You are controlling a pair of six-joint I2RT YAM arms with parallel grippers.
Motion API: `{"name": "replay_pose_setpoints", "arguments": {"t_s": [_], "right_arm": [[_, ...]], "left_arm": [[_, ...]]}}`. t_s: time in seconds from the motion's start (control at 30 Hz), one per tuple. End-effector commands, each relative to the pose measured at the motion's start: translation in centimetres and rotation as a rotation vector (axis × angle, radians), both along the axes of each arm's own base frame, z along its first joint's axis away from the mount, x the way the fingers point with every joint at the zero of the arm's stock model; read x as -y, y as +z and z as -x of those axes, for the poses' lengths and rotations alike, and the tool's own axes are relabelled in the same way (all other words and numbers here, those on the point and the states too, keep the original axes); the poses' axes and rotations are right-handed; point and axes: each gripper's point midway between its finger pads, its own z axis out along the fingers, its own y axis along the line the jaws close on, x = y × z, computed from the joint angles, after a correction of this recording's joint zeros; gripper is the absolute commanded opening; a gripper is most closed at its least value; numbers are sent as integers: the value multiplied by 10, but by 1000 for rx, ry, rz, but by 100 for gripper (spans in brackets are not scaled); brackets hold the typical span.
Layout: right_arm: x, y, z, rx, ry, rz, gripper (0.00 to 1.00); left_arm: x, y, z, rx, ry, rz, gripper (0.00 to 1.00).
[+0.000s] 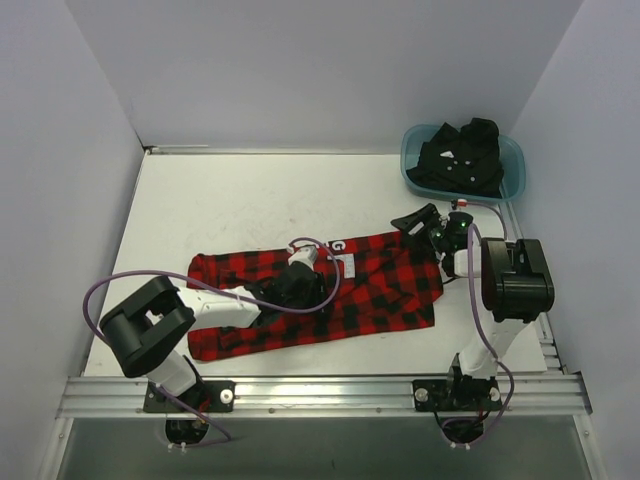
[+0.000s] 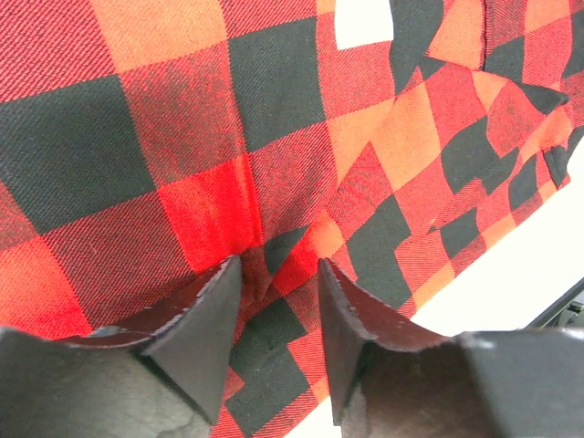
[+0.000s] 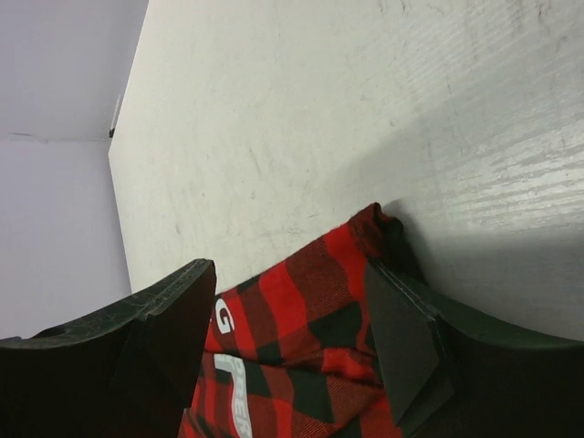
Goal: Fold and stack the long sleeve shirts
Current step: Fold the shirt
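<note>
The red-and-black check shirt (image 1: 375, 285) lies spread flat across the middle of the table. My left gripper (image 1: 300, 283) is down on its centre. In the left wrist view the left gripper (image 2: 278, 265) is open, both tips pressed on the shirt (image 2: 182, 137) with a small pucker of cloth between them. My right gripper (image 1: 420, 222) is at the shirt's far right corner. Seen from the right wrist, the right gripper (image 3: 287, 269) stands open and wide astride that corner (image 3: 315, 301), the right finger (image 3: 401, 338) against the cloth edge. The black shirt (image 1: 462, 155) is bunched in the tub.
The teal tub (image 1: 406, 165) stands at the far right corner by the wall. White walls close the table on three sides. A metal rail (image 1: 320, 390) runs along the near edge. A white printed label (image 3: 224, 319) shows on the check shirt.
</note>
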Motion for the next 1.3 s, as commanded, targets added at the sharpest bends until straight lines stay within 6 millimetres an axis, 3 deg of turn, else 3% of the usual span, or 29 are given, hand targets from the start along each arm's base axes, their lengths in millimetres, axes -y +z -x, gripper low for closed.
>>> {"name": "replay_pose_setpoints", "arguments": {"t_s": [0.0,0.07,0.1,0.17,0.2,0.23,0.3,0.33,0.37,0.4,0.43,0.53,0.57,0.8,0.9,1.07,1.27], "right_arm": [[15,-11,-7,-33,-45,79,67],[17,-10,-3,-54,-38,109,67],[19,4,-6,-18,-27,145,67],[22,9,2,-49,-25,195,67],[21,29,3,-10,-17,222,67],[22,30,12,-41,-7,252,67],[21,52,18,-14,-19,273,68],[22,50,30,-55,-22,274,68],[14,63,37,-38,-10,278,67],[11,64,44,-52,-11,301,68],[9,57,60,-106,12,333,67],[-1,64,98,-154,75,450,67],[-3,62,108,-173,95,478,67],[-26,39,196,-289,260,716,62],[-40,31,216,-291,302,742,57],[-52,12,224,-336,333,795,44],[-64,-15,217,-380,349,816,40]], "left_arm": [[-12,-9,10,-29,-31,-84,51],[-11,-3,9,-17,-37,-84,54],[-7,4,5,0,-43,-76,59],[-7,16,2,23,-43,-73,65],[-7,23,1,30,-47,-86,70],[-6,33,-1,47,-50,-77,72],[-4,55,-8,89,-49,-78,76],[-4,63,-12,103,-45,-74,78],[-7,70,-17,120,-37,-80,79],[-9,83,-21,131,-28,-77,80],[-13,87,-25,134,-15,-83,82],[-43,96,-45,130,44,-125,83],[-64,97,-62,118,107,-141,83],[-175,73,-102,-16,329,-269,83],[-196,63,-117,-48,365,-298,82],[-224,40,-137,-127,437,-328,77],[-249,-5,-124,-276,529,-355,76]]}}
